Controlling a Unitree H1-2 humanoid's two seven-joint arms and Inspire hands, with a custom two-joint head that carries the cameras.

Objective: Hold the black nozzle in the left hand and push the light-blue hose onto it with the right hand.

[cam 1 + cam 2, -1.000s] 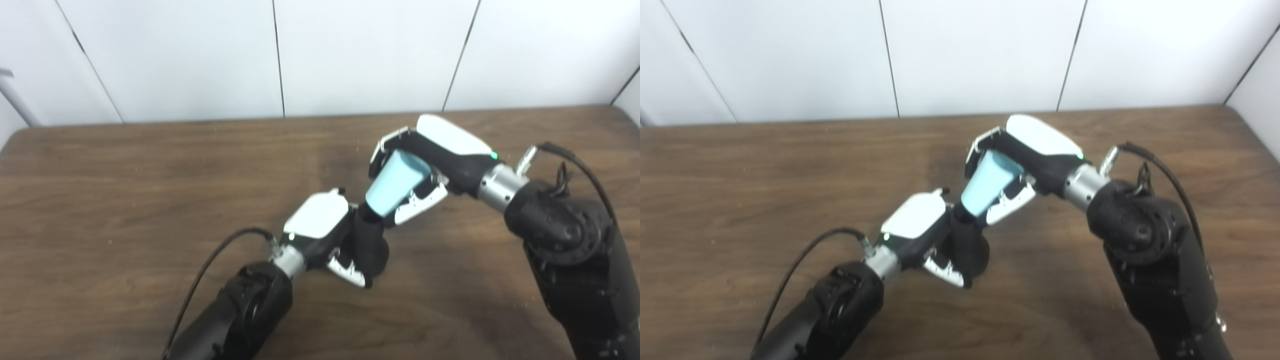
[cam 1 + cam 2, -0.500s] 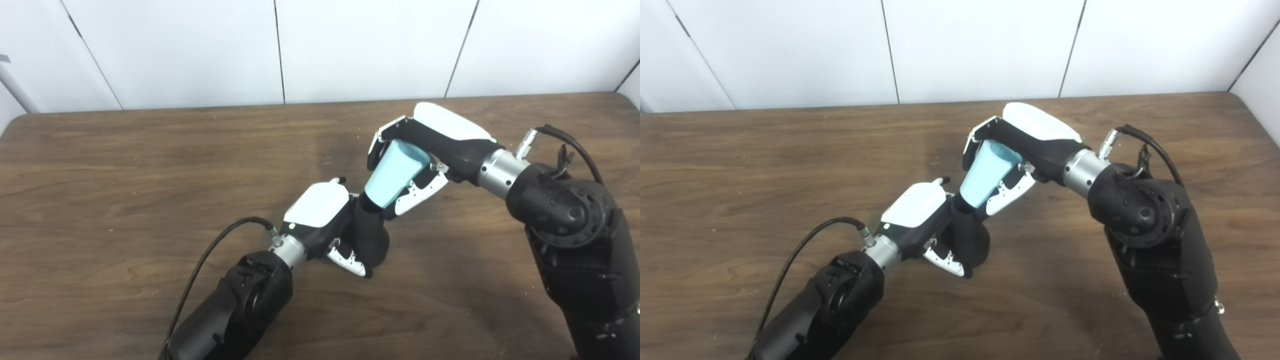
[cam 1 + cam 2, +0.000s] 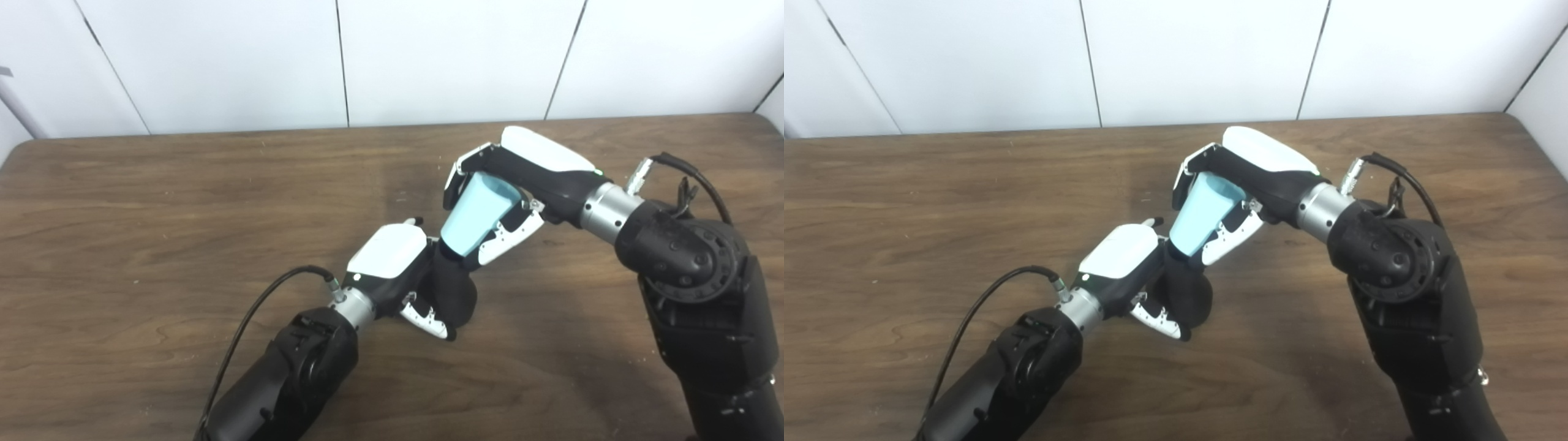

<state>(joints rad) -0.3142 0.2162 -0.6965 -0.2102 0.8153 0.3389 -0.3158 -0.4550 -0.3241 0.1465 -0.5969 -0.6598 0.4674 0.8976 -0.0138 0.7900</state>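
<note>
Left hand [image 3: 398, 269]: above the middle of the wooden table [image 3: 153, 214], fingers curled tight around the black nozzle [image 3: 454, 293]. The nozzle's wide body fills the grasp; white fingertips [image 3: 429, 321] wrap under its near side. Its narrow neck points up and away, clear of the fingers.

Right hand [image 3: 520, 177]: farther back and to the right, closed around the light-blue hose [image 3: 474, 214]. The hose piece is a short tapered sleeve, tilted; its wide end sits deep in the palm, fingers over the far side and thumb [image 3: 508, 233] along the near side. Its narrow end protrudes down and left beyond the fingers.

Joint: the hose's narrow end meets the nozzle's neck, touching it; how far it overlaps cannot be told. The two hands lie just beside each other.
</note>
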